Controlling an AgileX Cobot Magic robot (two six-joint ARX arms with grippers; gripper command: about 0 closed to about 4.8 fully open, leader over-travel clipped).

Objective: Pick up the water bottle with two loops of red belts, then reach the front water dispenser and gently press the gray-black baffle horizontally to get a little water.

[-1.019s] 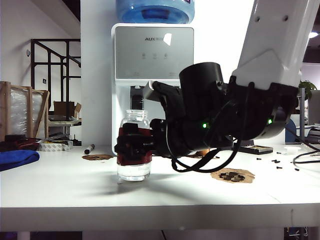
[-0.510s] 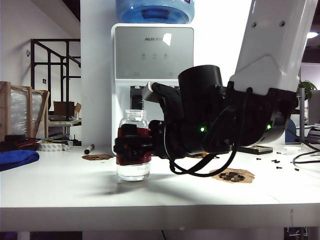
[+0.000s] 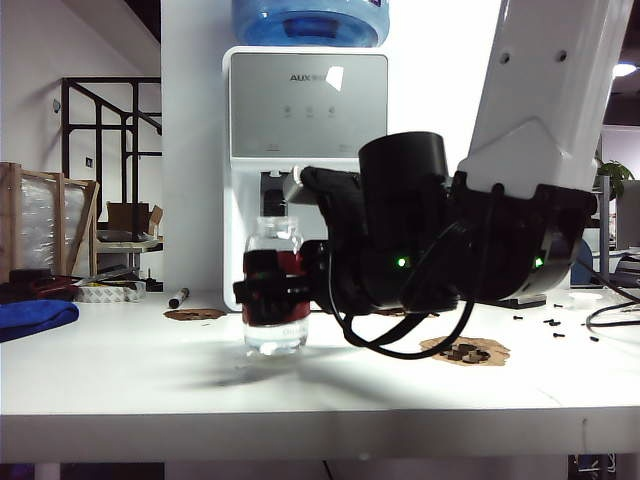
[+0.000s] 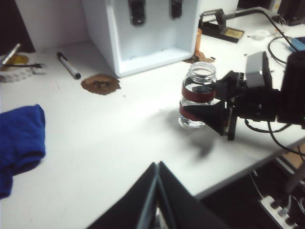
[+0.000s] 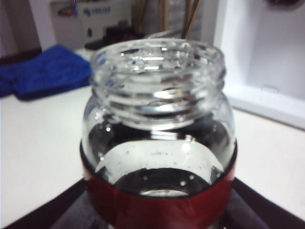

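Note:
The water bottle (image 3: 274, 240) is a clear wide-necked jar with two dark red bands, and my right gripper (image 3: 262, 290) is shut on its banded body. It stands upright in front of the white water dispenser (image 3: 308, 100), its base seemingly just off the table. In the right wrist view the water bottle (image 5: 157, 119) fills the frame between the right gripper (image 5: 157, 212) fingers. The left wrist view shows the water bottle (image 4: 198, 86), the right gripper (image 4: 214, 112), and two gray-black baffles (image 4: 137, 8) (image 4: 175, 6). My left gripper (image 4: 157, 167) hangs shut over the near table, holding nothing.
A blue cloth (image 4: 19, 143) lies at the table's left. A marker pen (image 4: 69, 65) and a brown cork mat (image 4: 100, 83) lie beside the dispenser. Another cork mat (image 3: 465, 351) and small dark screws (image 3: 550, 322) lie on the right. Cables (image 4: 281, 43) run along the right edge.
The right gripper has carried the bottle slightly to the right and a little upward. The dispenser and the other table items have not moved.

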